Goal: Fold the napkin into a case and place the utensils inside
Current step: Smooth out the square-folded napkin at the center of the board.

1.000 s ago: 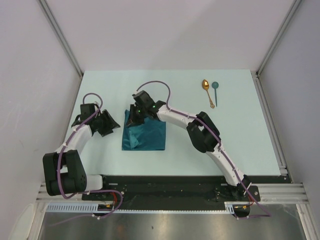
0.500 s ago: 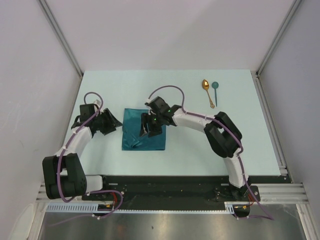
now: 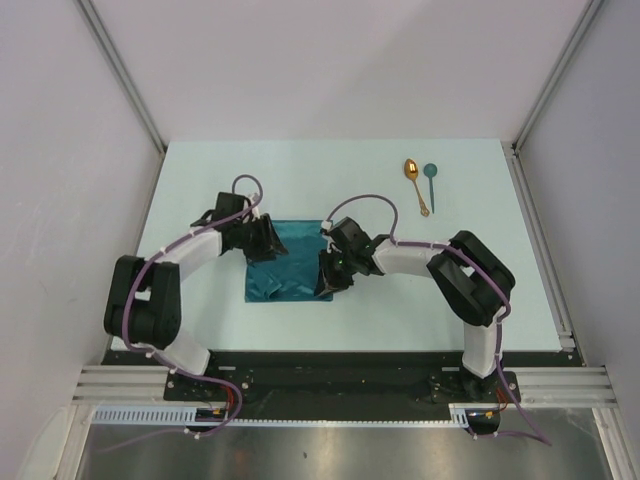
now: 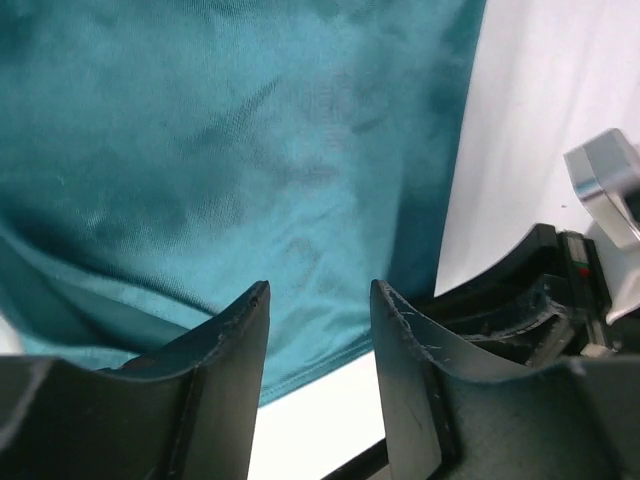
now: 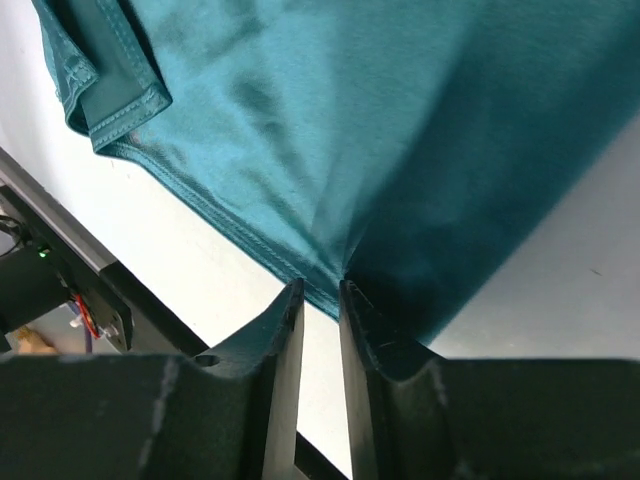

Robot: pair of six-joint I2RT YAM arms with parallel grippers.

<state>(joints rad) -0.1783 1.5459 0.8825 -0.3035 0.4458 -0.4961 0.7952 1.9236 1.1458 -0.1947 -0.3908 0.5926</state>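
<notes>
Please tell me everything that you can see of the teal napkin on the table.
The napkin is a teal, slightly shiny soft cloth, folded into a rough rectangle lying on the table, softly creased. A stitched hem and layered edges show at one corner. The right tool pinches its right edge near the front corner; the left tool hangs open over its far left part.

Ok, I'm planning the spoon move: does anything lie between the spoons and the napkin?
Nothing loose. Between the gold spoon, teal spoon and the napkin is bare table, crossed only by the right pincer at the napkin's right edge.
</notes>
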